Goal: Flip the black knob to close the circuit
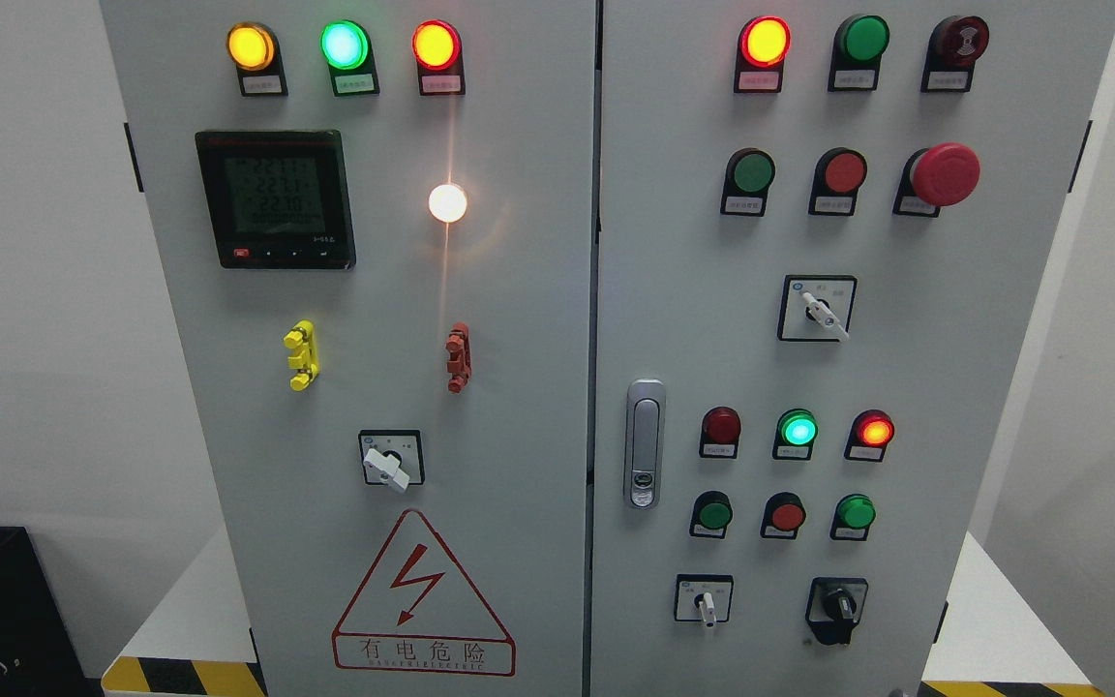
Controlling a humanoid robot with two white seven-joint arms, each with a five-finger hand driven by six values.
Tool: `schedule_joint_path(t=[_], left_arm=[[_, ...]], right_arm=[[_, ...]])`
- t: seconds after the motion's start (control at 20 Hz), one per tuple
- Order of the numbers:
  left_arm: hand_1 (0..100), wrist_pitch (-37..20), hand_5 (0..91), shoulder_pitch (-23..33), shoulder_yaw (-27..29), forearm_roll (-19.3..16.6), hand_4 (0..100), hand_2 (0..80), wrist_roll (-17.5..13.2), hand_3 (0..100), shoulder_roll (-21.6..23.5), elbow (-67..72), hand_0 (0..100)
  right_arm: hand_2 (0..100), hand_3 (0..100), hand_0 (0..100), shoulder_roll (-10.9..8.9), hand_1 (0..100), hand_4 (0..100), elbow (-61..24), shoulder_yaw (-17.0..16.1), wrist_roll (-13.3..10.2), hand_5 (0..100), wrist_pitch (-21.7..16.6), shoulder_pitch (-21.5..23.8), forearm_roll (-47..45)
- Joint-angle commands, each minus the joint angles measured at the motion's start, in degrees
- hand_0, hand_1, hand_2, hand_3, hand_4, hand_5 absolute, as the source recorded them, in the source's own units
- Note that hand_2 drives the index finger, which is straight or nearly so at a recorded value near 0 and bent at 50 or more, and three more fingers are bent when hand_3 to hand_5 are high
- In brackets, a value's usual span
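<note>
The electrical cabinet (519, 387) has two grey doors and fills the head view. The black knob (836, 608) is mounted at the lower right of the right-hand door. All positions below are given relative to this knob.

- Knob state: the grip appears to stand roughly vertical, with a lobe pointing down; its exact setting cannot be read at this size.
- Directly left of the knob, on the same row: a white selector switch (706, 605) on a square plate.
- Directly above the knob: a row of three push buttons, then a row of three indicator lamps; the centre green lamp (798, 428) and the right red lamp (875, 429) are lit.
- Up and left of the knob, at the door edge: the silver door handle (645, 443).
- Far above: the red mushroom stop button (945, 174).
- Far left, on the other door: the hazard triangle label (422, 600).

Neither robot hand is in view; finger state and grasp cannot be determined. Nothing touches the knob.
</note>
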Motion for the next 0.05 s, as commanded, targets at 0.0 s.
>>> schedule_joint_path(t=[0.0], left_arm=[[56, -0.04, 0.0, 0.00, -0.04, 0.00, 0, 0.0, -0.04, 0, 0.00, 0.00, 12]], right_arm=[[0, 10, 0, -0.16, 0, 6, -0.87, 3.22, 0.50, 0, -0.13, 1.37, -2.11]])
